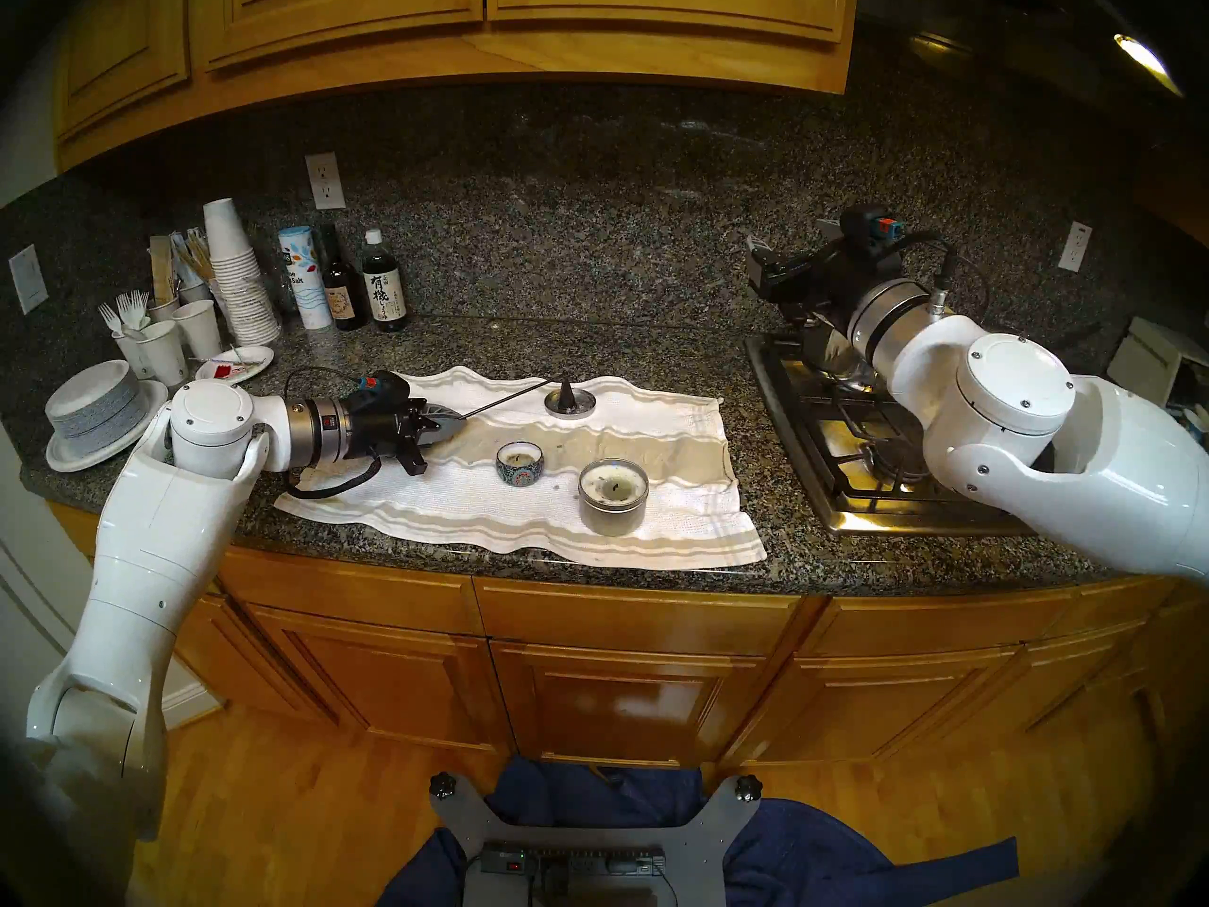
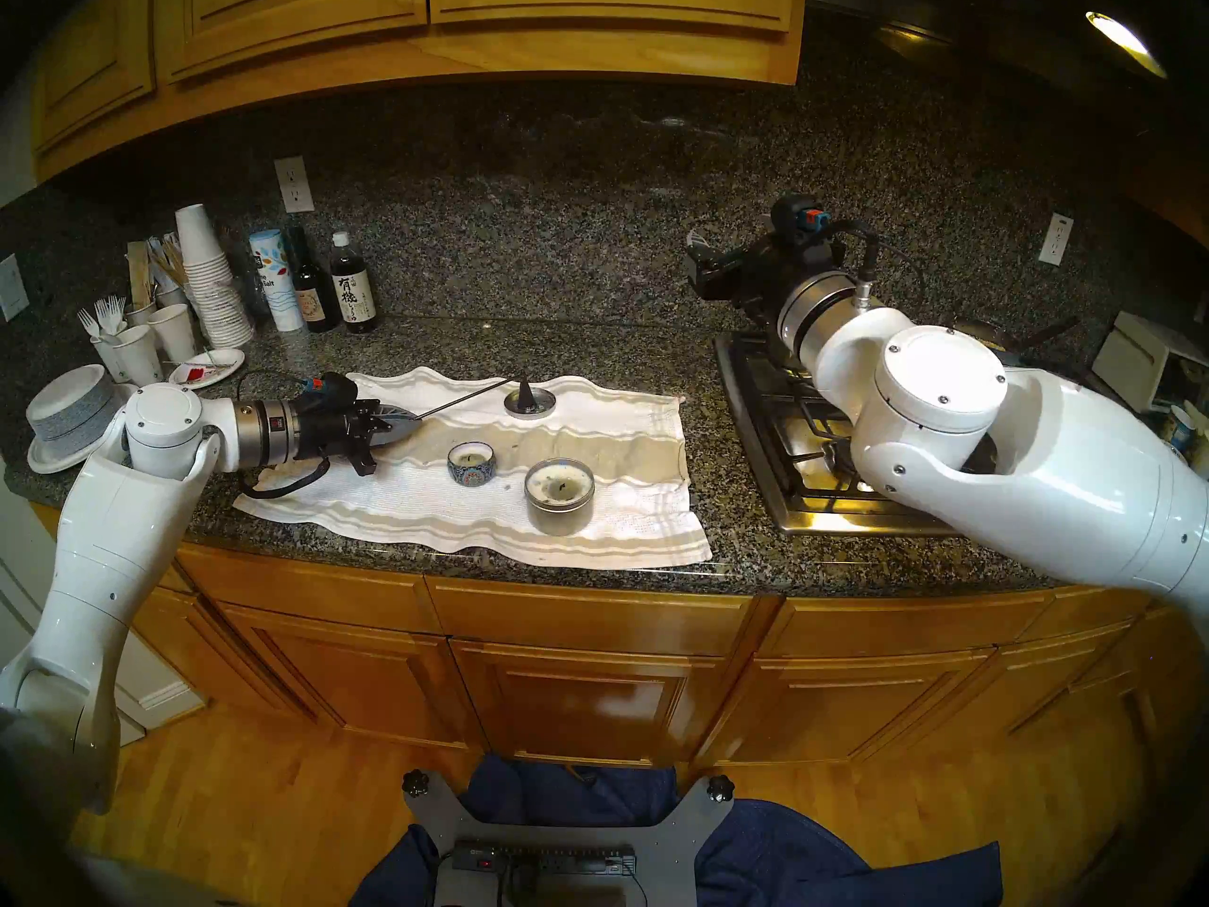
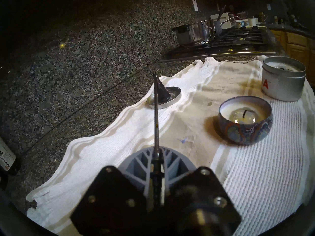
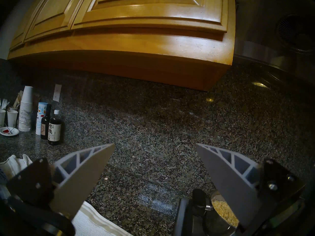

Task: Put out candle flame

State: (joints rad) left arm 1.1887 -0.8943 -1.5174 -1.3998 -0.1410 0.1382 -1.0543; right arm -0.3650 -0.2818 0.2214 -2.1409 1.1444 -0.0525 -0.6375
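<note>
A: Where's the small patterned blue tin candle (image 1: pixel 519 462)?

B: Centre of the head view, on the white striped towel (image 1: pixel 654 513) over the granite bench (image 1: pixel 589 343), showing no flame.

A: And the left gripper (image 3: pixel 156 162)?

B: Jaws pinching the thin metal rod of the cone-tipped candle snuffer (image 3: pixel 156 111), its cone on a round metal lid (image 3: pixel 172 98).

A: The right gripper (image 4: pixel 155 145)?

B: Jaws spread, empty, upper right of the head view over the stove (image 1: pixel 850 441).

Place: a home kitchen.
Cabinets: honey-coloured wood cabinets (image 1: pixel 340 9) above and below the desk.
Desk: speckled dark granite desk (image 1: pixel 589 336) with matching backsplash.
Cooking: gas stove (image 1: pixel 844 441) carrying a steel pot (image 3: pixel 194 33).
Supplies: sauce bottles (image 1: pixel 383 284), salt canister (image 1: pixel 304 277), stacked paper cups (image 1: pixel 239 277), plastic forks (image 1: pixel 121 310).
</note>
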